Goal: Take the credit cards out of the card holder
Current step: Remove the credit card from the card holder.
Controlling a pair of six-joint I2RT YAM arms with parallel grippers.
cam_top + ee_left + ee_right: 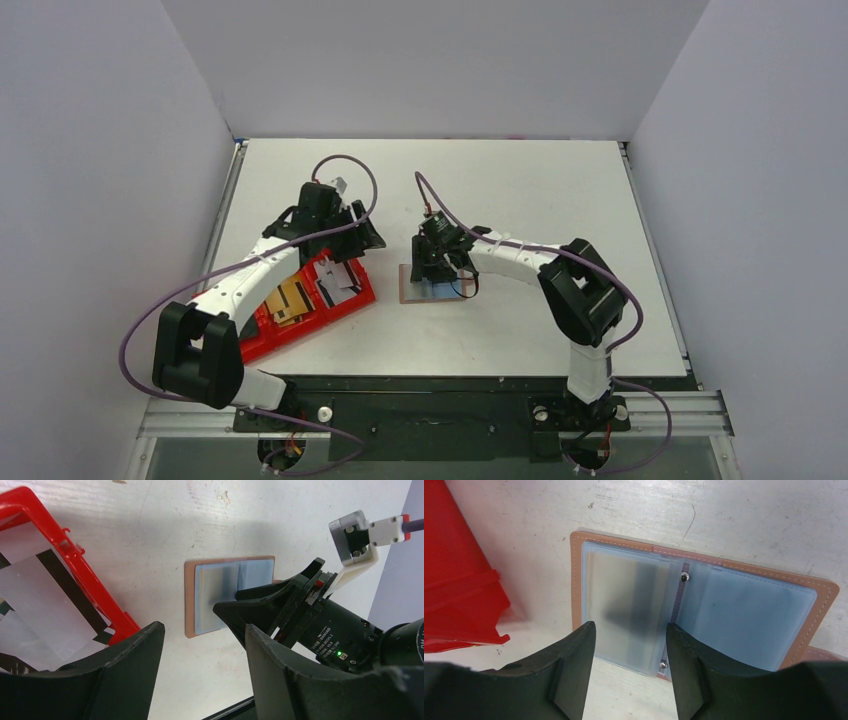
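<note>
The card holder (704,580) lies open and flat on the table, with a tan leather border and pale blue-grey sleeves inside. It also shows in the top view (412,290) and the left wrist view (215,595). Its left sleeve (624,595) looks frosted grey; I cannot tell if a card is in it. My right gripper (630,632) is open and empty, low over the holder's middle, astride that left sleeve (438,268). My left gripper (205,655) is open and empty, above the table between the tray and the holder (362,236). Credit cards (45,600) lie in the red tray.
The red tray (350,303) sits left of the holder, its corner close to the holder's left edge (464,580). It holds pale cards with dark stripes and a gold-brown one (290,300). White walls enclose the table on three sides.
</note>
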